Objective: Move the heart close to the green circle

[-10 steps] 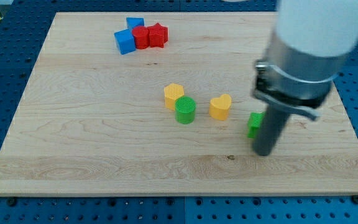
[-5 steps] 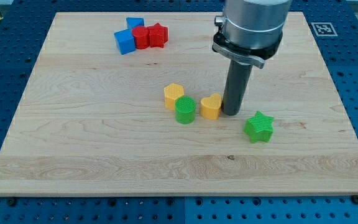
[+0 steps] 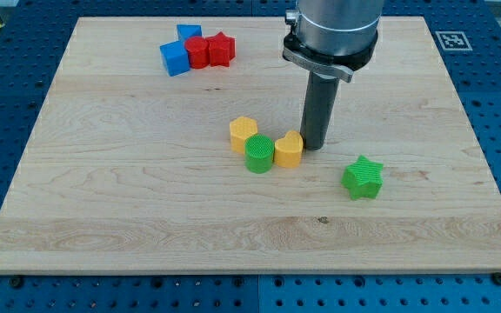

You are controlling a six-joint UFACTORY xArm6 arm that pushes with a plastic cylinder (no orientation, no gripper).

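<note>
The yellow heart (image 3: 289,149) lies near the board's middle, touching the right side of the green circle (image 3: 259,153). My tip (image 3: 312,145) stands on the board right against the heart's upper right side. A yellow hexagon block (image 3: 243,134) sits against the green circle's upper left.
A green star (image 3: 363,177) lies to the right of and below my tip. Two blue blocks (image 3: 175,57) (image 3: 190,34) and two red blocks (image 3: 199,51) (image 3: 221,48) cluster at the view's top left. The wooden board (image 3: 129,217) rests on a blue pegboard table.
My tip has moved from the view's right, beside the green star, up and left against the heart. The heart slid left until it touches the green circle.
</note>
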